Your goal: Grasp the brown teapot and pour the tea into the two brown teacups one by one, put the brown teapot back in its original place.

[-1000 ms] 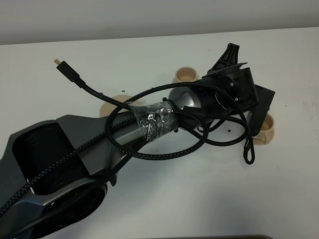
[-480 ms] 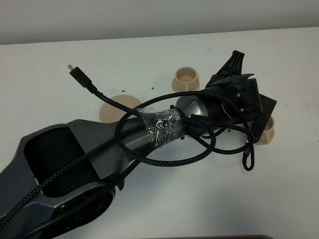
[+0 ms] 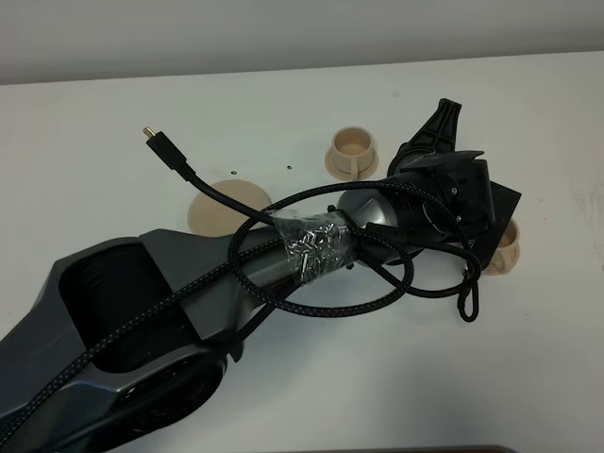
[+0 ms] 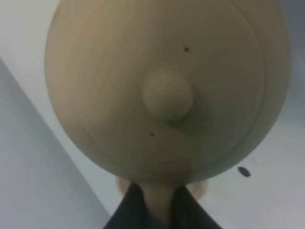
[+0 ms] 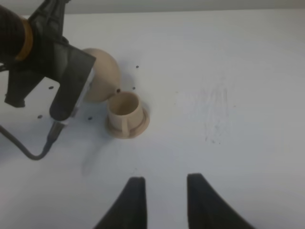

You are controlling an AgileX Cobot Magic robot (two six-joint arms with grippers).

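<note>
Left wrist: round tan matte teapot [image 4: 167, 90] w/ knob.

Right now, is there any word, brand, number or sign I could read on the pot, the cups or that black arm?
No readable text in any view.
The brown teapot, both teacups and the loose saucer are plain tan.
The black arm shows no legible label; the table carries only dark specks.
</note>
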